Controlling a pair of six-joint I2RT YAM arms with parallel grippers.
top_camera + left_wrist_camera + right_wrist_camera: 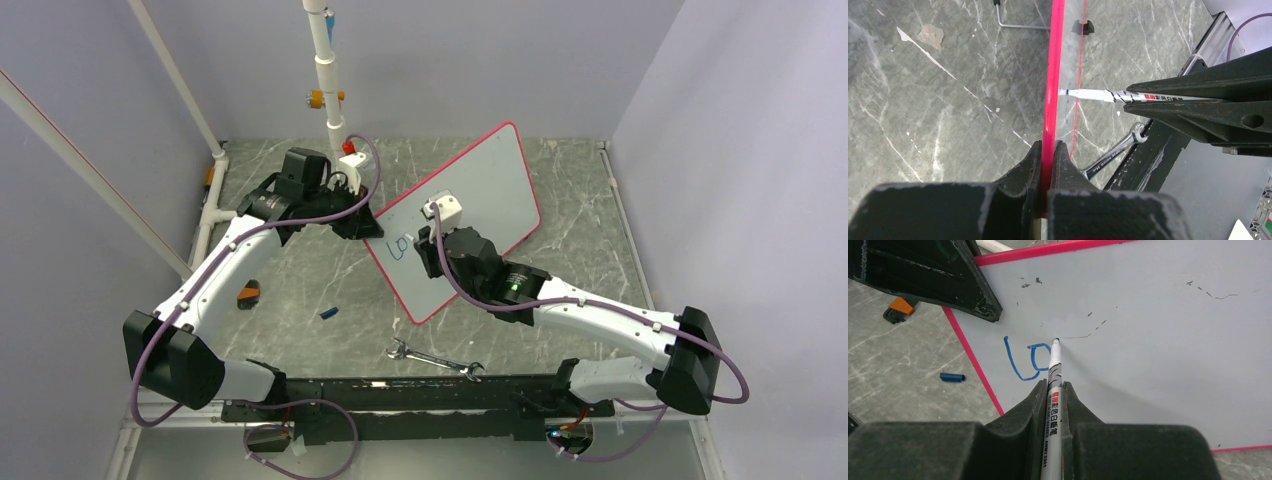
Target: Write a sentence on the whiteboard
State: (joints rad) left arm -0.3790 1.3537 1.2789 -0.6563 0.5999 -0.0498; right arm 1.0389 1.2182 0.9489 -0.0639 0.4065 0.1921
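Whiteboard (490,185) sits mid-table, turned diagonally on grey marble table (300,290); wrench (436,360) near front edge. Left gripper (1048,150) clamps its pink edge. Right gripper (1052,390) pinches marker (1054,365), tip touching board. Sentence (1025,357) reads only blue "lo".

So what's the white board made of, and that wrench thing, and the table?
The whiteboard looks like smooth, glossy coated board, maybe plastic or enamelled metal, with a pink-red plastic-looking rim. The wrench looks like polished steel: silvery and shiny. The table looks like grey marble-patterned stone or laminate; I can't tell which.
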